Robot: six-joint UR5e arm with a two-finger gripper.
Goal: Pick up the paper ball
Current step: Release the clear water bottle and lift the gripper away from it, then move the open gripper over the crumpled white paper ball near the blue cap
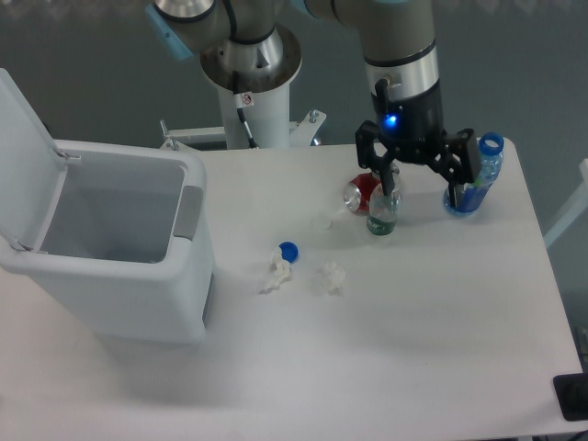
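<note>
White bin (138, 276), lid open

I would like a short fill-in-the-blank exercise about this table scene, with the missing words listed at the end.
1. The lid of the white bin is ____.
2. The loose bottle cap near the crumpled paper is ____ in colour.
3. The red can is lying on its ____.
4. The gripper hangs above the table with its fingers ____.

Missing words: open; blue; side; open
</note>
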